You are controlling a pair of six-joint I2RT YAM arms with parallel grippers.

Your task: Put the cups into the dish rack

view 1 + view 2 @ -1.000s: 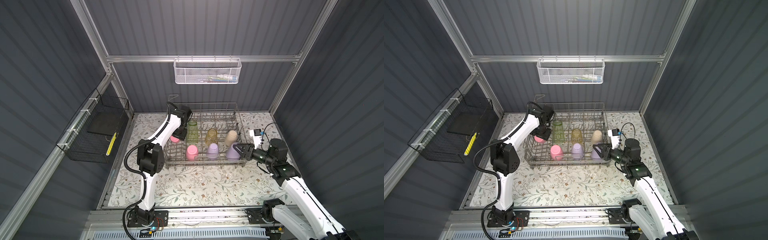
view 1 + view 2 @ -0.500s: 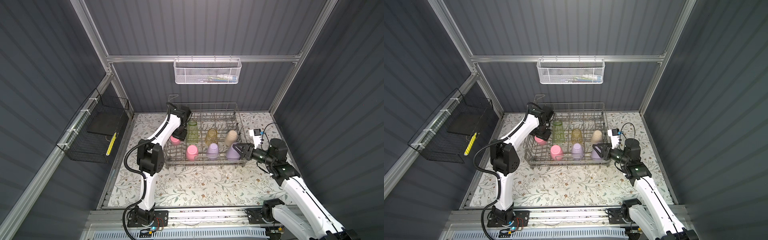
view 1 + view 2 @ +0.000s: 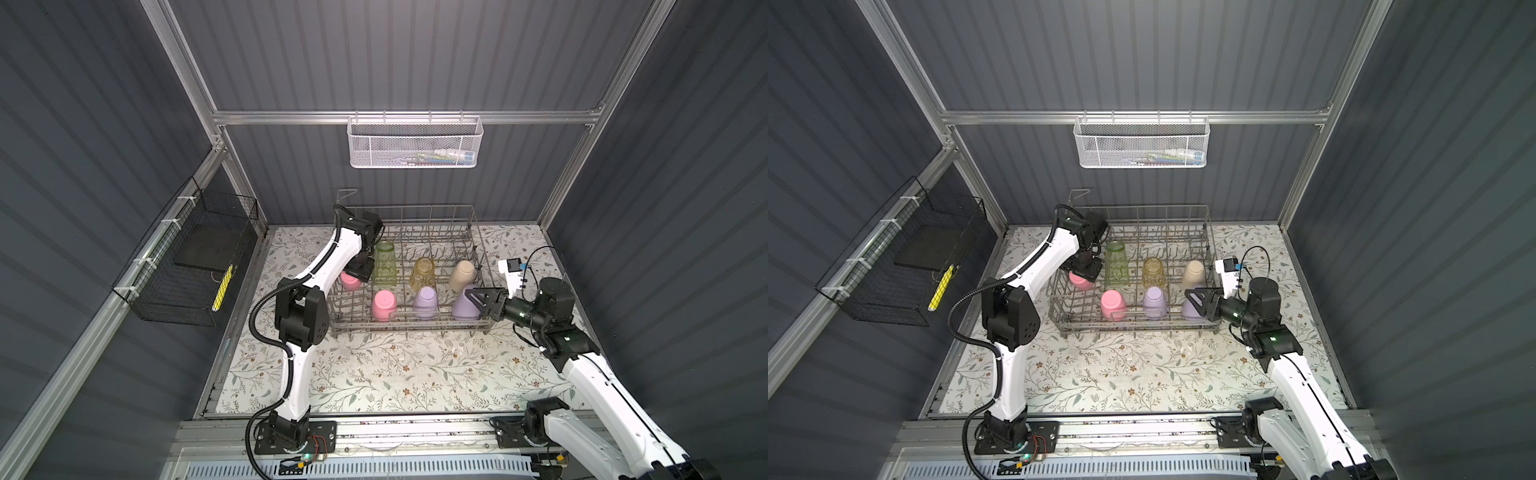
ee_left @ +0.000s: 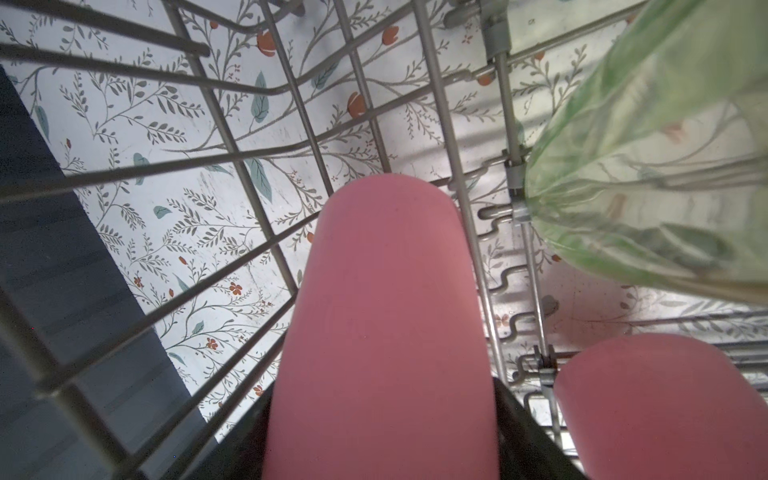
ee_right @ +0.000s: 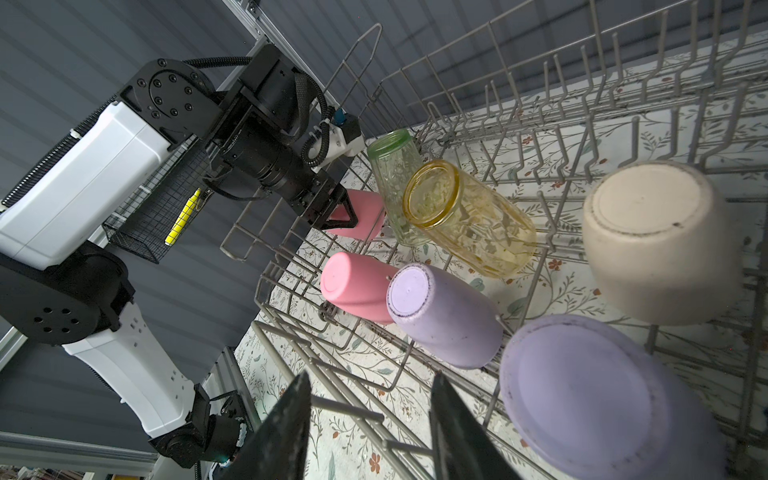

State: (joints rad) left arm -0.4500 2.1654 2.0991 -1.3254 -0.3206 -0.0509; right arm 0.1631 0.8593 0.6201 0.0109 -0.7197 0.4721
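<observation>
The grey wire dish rack (image 3: 415, 325) stands at the back of the floral table. My left gripper (image 3: 359, 272) reaches into the middle of its left side, shut on a pink cup (image 4: 382, 291) that lies tilted there (image 3: 350, 282). Bottoms up in the rack stand a green cup (image 3: 385, 264), a yellow cup (image 3: 423, 272), a beige cup (image 3: 462, 275), a second pink cup (image 3: 384, 305) and two lilac cups (image 3: 424, 303) (image 3: 463, 308). My right gripper (image 5: 370, 424) hangs open and empty at the rack's front right corner (image 3: 478, 301), beside the nearer lilac cup (image 5: 582, 407).
A white mesh basket (image 3: 414, 145) hangs on the back wall. A black wire basket (image 3: 187, 266) with a yellow item (image 3: 222, 282) hangs on the left wall. The floral table surface (image 3: 395, 374) stretches in front of the rack.
</observation>
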